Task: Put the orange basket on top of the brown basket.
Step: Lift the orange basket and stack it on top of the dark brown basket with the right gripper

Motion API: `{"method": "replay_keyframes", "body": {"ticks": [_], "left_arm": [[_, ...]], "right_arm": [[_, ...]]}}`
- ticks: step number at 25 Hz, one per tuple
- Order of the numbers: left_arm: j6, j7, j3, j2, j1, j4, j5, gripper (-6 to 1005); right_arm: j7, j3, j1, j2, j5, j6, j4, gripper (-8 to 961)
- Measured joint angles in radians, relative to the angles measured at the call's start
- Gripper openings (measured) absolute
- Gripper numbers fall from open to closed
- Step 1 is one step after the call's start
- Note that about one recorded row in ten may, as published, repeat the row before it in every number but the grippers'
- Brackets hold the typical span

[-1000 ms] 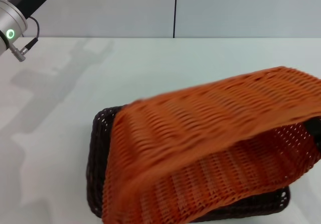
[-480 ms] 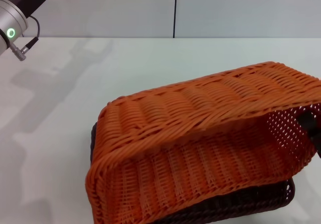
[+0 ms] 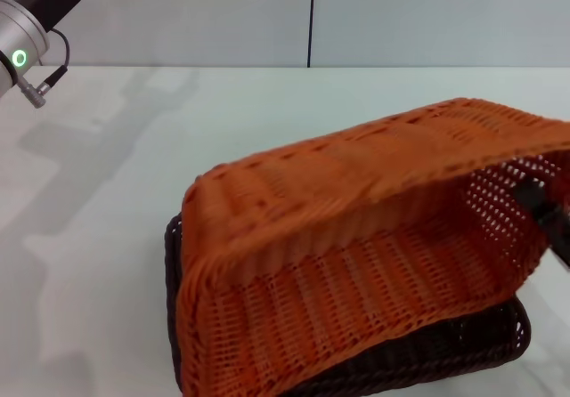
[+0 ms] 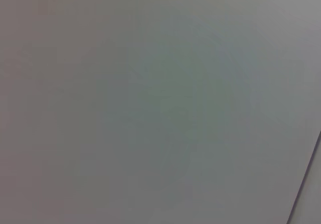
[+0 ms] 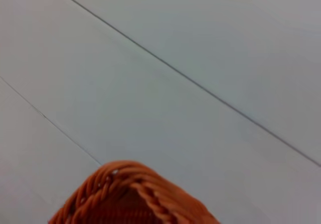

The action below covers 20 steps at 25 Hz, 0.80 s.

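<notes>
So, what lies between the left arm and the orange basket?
In the head view, only bare white table lies between the parked left arm and the tilted orange basket.

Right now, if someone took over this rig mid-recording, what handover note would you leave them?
Right end effector: at the right end of the orange basket, letting go of it there; its fingers are part open.
Left arm: parked high at the far left, away from the work; its end effector is not in view.
Orange basket: tilted, raised at its right end, its low left end over the brown basket on the white table.
Done: orange basket brought over the brown one.
Left: finish the release, level it, lower it to nest on the brown basket.
</notes>
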Motion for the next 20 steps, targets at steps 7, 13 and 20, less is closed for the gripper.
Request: {"method": "replay_keyframes", "body": {"ticks": [7, 13, 20], "left_arm": [[0.001, 0.0, -0.001, -0.001, 0.0, 0.0, -0.002, 841], [0.004, 0.0, -0.002, -0.002, 0.001, 0.0, -0.006, 841], [0.009, 0.0, -0.013, -0.001, 0.002, 0.002, -0.006, 841]], "right_arm": [[0.119, -0.067, 0.054, -0.002, 0.0, 0.085, -0.062, 584], [0.145, -0.075, 0.072, -0.002, 0.0, 0.078, -0.094, 584], [0.155, -0.075, 0.075, -0.003, 0.0, -0.013, -0.164, 584]]}}
